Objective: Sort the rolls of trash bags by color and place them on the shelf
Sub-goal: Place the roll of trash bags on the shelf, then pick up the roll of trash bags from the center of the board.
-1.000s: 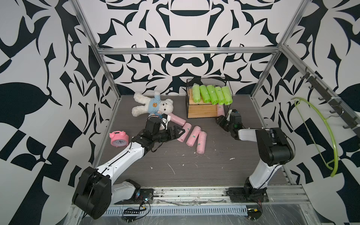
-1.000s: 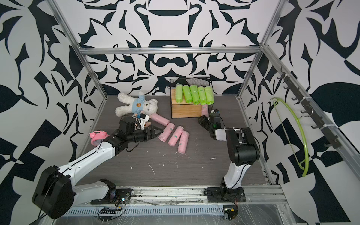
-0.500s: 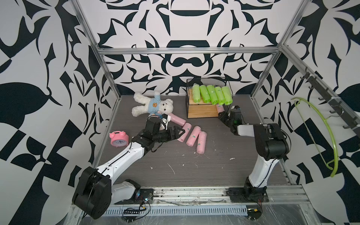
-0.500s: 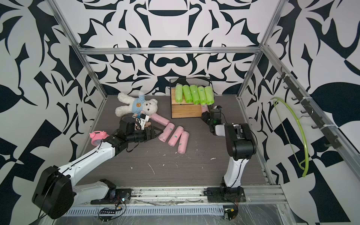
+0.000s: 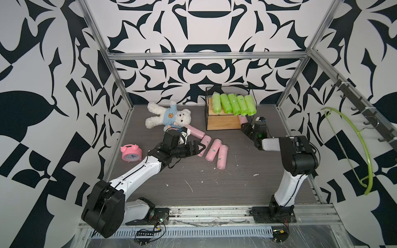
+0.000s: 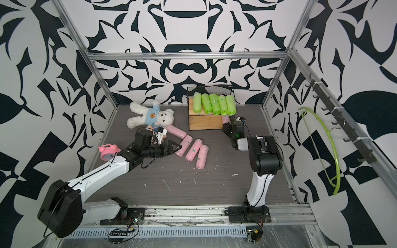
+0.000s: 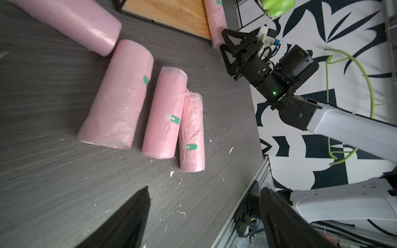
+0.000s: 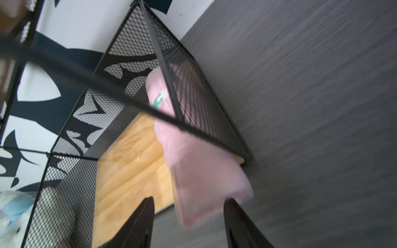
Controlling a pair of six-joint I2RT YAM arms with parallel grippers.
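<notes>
Right gripper (image 8: 189, 199) by pink roll (image 8: 199, 171) in shelf (image 8: 129, 161)

Clear bench in front, clutter mid-bench, tight room at the shelf.
The near half of the bench (image 5: 214, 189) lies bare and open. Four pink rolls (image 5: 211, 150) crowd the middle, just beside the teddy bear (image 5: 167, 117); the alarm clock (image 5: 131, 152) sits at the left edge. Green rolls (image 5: 233, 104) fill the top board of the shelf (image 5: 223, 123) side to side. In the lower tier one pink roll (image 8: 199, 171) hugs the right mesh wall, bare board beside it; the right gripper (image 5: 245, 128) stands at that corner.
</notes>
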